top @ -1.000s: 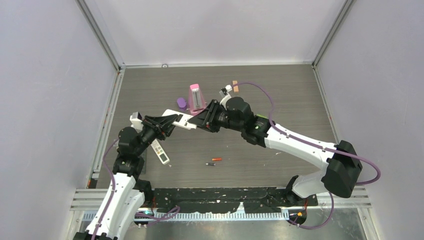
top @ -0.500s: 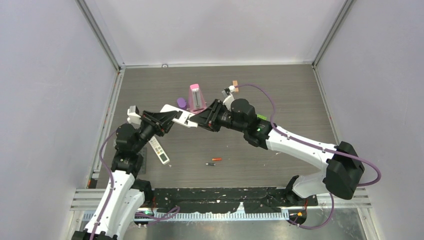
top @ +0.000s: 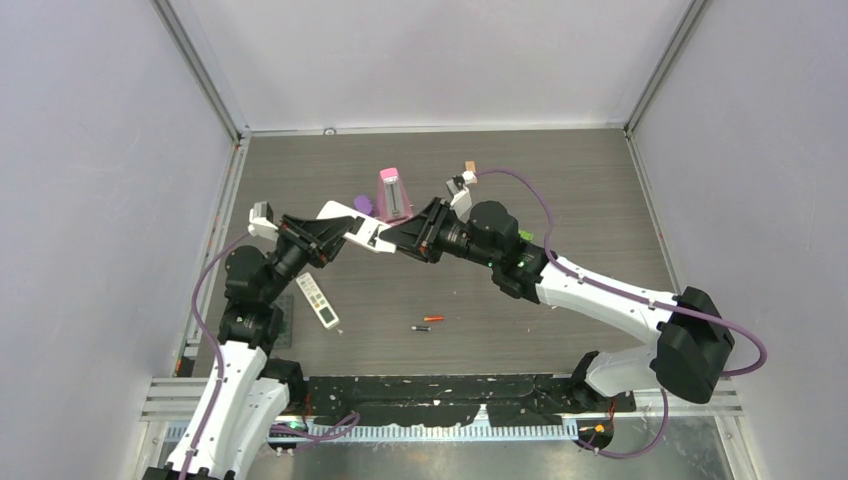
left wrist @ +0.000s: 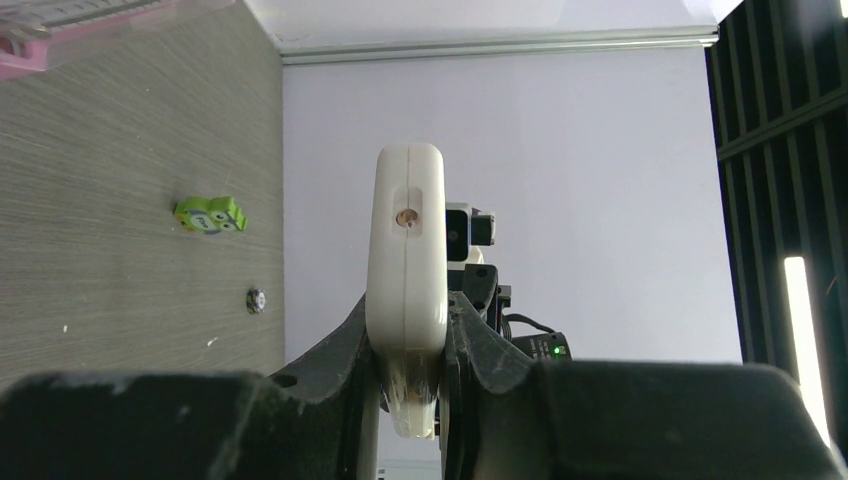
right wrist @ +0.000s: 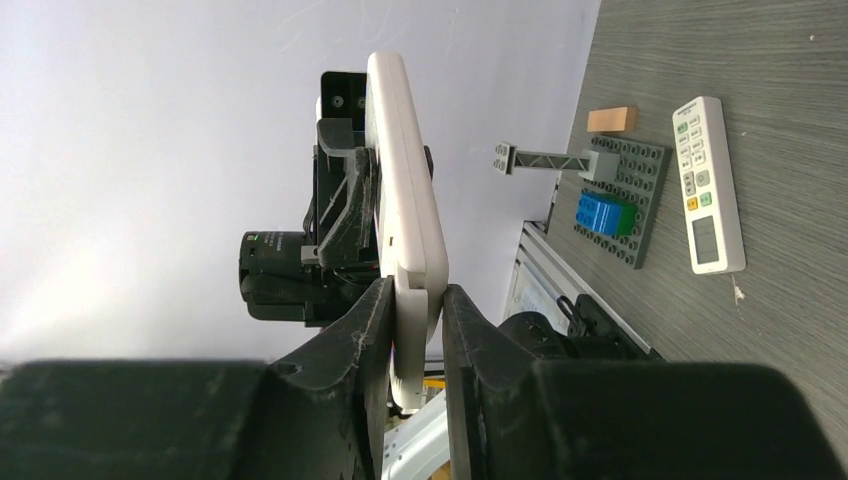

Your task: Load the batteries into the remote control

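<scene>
Print sits at the top of the second remote (right wrist: 707, 185), which lies flat on the worktop (top: 560, 210) at the near left, but it is too small to read. Its coloured buttons and grey screen face up. No other writing can be made out.

The white remote control (left wrist: 405, 250) is held up off the worktop, between the two arms. The left claw (top: 343, 228) is clenched on one end of it and the right claw (top: 393, 240) grasps the other end, its fingers (right wrist: 372, 330) pressed to both faces.

The batteries lie loose on the worktop, near of the held remote and well apart from it. One is red-orange (top: 433, 319) and a dark one (top: 421, 327) lies just beside it.

Beside the second remote sits a dark studded plate (right wrist: 640, 165). It carries a blue brick (right wrist: 598, 212) that touches a green brick (right wrist: 627, 220), and a grey girder piece (right wrist: 540, 158). A tan block (right wrist: 611, 119) lies near it. Just beyond the claws are a pink object (top: 392, 192) and a purple lump (top: 362, 205). A small green figure with a face (left wrist: 210, 215) lies on the right, by the right arm.
</scene>
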Tool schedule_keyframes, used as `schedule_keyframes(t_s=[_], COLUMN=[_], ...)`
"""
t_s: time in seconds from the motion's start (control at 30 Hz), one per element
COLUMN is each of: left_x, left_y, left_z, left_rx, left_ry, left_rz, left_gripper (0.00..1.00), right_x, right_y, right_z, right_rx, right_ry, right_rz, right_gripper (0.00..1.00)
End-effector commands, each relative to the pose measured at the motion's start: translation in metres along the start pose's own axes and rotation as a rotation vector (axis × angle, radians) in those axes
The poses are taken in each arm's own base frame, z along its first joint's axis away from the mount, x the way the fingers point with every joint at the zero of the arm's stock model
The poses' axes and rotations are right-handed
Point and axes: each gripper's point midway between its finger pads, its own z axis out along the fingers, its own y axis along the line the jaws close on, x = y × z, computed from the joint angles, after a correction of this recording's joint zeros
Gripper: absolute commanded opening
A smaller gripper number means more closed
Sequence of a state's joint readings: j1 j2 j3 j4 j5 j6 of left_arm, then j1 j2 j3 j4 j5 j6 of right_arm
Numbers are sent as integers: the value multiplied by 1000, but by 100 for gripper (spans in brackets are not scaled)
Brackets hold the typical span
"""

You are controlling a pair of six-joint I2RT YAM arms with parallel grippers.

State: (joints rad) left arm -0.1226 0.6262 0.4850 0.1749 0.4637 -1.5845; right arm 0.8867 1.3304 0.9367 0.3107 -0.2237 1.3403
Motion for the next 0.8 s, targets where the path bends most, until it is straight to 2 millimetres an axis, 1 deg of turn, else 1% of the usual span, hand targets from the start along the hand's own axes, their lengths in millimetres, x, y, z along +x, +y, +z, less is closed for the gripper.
schedule_keyframes(t_s=[0.0, 0.1, 0.27, 0.3, 0.4, 0.47, 0.57, 0.77], left_x=[-7, -7, -7, -7, -6, -6, -6, -11], left_y=[-9, -8, -2, -1, 2, 4, 8, 14], left_z=[1, 1, 2, 2, 4, 5, 6, 8], left_rx=[23, 21, 9, 10, 10, 5, 0, -11], left_ry=[-31, -31, -28, -28, -20, -15, -15, -41], left_rz=[94, 82, 35, 28, 7, -7, -20, -29], left_gripper=[0, 0, 0, 0, 0, 0, 0, 0], right_x=[-5, -6, -5, -5, -5, -6, -7, -4], right_y=[58, 60, 62, 61, 60, 63, 63, 56], right_z=[-15, -9, -3, -1, 2, 4, 7, 5], right_rx=[-192, -211, -223, -220, -221, -238, -236, -209], right_ry=[-13, -2, 15, 16, 20, 21, 24, 32], right_rz=[-15, 11, 37, 46, 77, 86, 92, 101], right_gripper=[15, 22, 30, 33, 41, 43, 44, 45])
